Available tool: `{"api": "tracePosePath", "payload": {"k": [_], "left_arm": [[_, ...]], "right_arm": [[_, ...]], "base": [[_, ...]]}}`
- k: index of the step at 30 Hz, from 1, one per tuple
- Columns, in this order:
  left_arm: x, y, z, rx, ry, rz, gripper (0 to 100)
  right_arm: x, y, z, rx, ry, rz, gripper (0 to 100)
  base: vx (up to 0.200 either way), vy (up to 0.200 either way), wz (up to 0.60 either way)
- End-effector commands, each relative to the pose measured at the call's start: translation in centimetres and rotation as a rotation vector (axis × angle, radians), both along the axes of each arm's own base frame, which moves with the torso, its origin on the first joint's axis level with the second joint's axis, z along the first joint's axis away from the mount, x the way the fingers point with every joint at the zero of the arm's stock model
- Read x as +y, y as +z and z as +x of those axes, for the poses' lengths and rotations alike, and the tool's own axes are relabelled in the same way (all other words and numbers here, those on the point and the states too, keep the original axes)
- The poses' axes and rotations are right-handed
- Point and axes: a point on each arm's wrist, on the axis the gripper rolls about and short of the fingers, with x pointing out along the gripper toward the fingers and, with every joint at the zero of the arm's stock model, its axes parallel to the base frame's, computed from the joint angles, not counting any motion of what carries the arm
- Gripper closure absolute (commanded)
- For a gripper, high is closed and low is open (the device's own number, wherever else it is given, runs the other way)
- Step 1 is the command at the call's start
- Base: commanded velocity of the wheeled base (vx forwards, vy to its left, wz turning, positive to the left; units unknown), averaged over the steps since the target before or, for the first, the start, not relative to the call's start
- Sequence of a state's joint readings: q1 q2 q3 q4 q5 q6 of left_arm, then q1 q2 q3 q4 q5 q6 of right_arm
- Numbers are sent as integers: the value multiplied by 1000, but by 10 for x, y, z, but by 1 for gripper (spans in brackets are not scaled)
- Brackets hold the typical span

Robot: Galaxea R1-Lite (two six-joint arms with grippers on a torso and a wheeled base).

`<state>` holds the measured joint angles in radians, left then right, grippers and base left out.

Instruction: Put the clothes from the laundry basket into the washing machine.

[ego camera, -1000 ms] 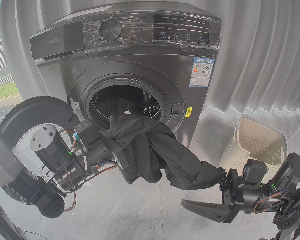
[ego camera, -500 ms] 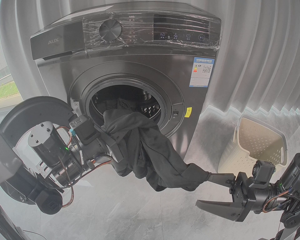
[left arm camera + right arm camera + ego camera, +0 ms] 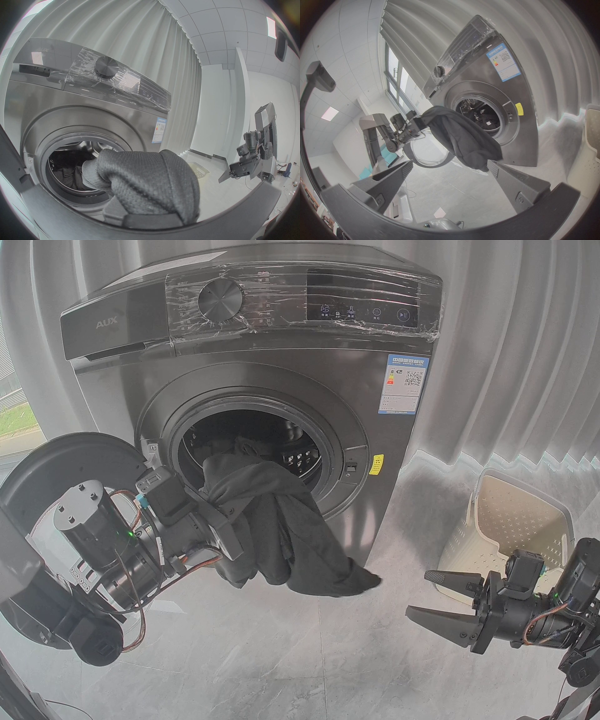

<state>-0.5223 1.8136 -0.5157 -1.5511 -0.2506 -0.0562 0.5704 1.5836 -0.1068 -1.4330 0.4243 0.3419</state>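
Progress: nearly done | left gripper (image 3: 226, 515) grips dark garment (image 3: 281, 534), draped over washing machine (image 3: 250, 365) drum mouth, hanging outside | right gripper (image 3: 420, 595) spread wide, empty | laundry basket (image 3: 565, 515) looks empty

The washing machine (image 3: 250, 371) is dark brushed grey, with a blue and white label (image 3: 403, 384) and a small yellow sticker (image 3: 375, 464) on its front. The garment (image 3: 275, 521) is plain black, showing a fine knit grain up close. The laundry basket (image 3: 525, 521) is cream, its walls dotted with rows of small holes. The floor (image 3: 281, 652) is pale grey with marbled veins. The curtain (image 3: 519, 346) is off-white. My right claw (image 3: 420, 595) is black.
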Motion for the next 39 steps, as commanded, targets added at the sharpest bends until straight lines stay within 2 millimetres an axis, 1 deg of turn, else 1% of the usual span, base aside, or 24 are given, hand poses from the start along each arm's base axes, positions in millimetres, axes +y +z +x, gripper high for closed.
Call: {"api": "tracePosePath", "payload": {"k": [1, 5, 9, 14, 19, 21, 22, 24, 26, 28, 29, 31, 33, 39], "left_arm": [[5, 2, 4, -7, 24, -5, 100], [6, 2, 3, -8, 21, -5, 100], [0, 4, -4, -10, -12, -9, 100], [-4, 4, -11, -1, -35, -13, 100], [-8, -5, -25, 61, -71, -8, 100], [-5, -8, -29, 81, -52, -8, 100], [-2, -14, -31, 108, -3, -2, 100], [-1, -17, -32, 126, 48, -4, 100], [0, -18, -28, 137, 134, -18, 100], [-1, -20, -25, 142, 178, -22, 100], [-2, -20, -24, 141, 186, -22, 100], [-3, -19, -22, 133, 205, -25, 100], [-2, -18, -20, 131, 222, -26, 100], [-1, -21, -16, 119, 285, 5, 100]], "right_arm": [[-4, -12, 7, 40, -36, -41, 0], [-3, -10, 8, 28, -32, -34, 0], [2, -8, 9, 14, -17, -27, 0], [9, 5, 20, -43, -17, 11, 0], [15, 21, 31, -108, -51, 54, 0], [16, 24, 34, -120, -70, 62, 0], [18, 26, 37, -129, -93, 67, 0], [18, 28, 40, -138, -112, 71, 0], [21, 31, 46, -166, -145, 70, 0], [21, 32, 48, -177, -157, 65, 0], [22, 32, 52, -205, -192, 46, 0], [22, 28, 62, -235, -255, 1, 0], [20, 25, 67, -249, -306, -30, 0], [16, 23, 73, -245, -357, -45, 0]], "base": [[0, 0, 0], [0, 0, 0], [0, 0, 0], [0, 0, 0], [0, 0, 0], [0, 0, 0], [0, 0, 0], [0, 0, 0], [0, 0, 0], [0, 0, 0], [0, 0, 0], [0, 0, 0], [0, 0, 0], [0, 0, 0]]}}
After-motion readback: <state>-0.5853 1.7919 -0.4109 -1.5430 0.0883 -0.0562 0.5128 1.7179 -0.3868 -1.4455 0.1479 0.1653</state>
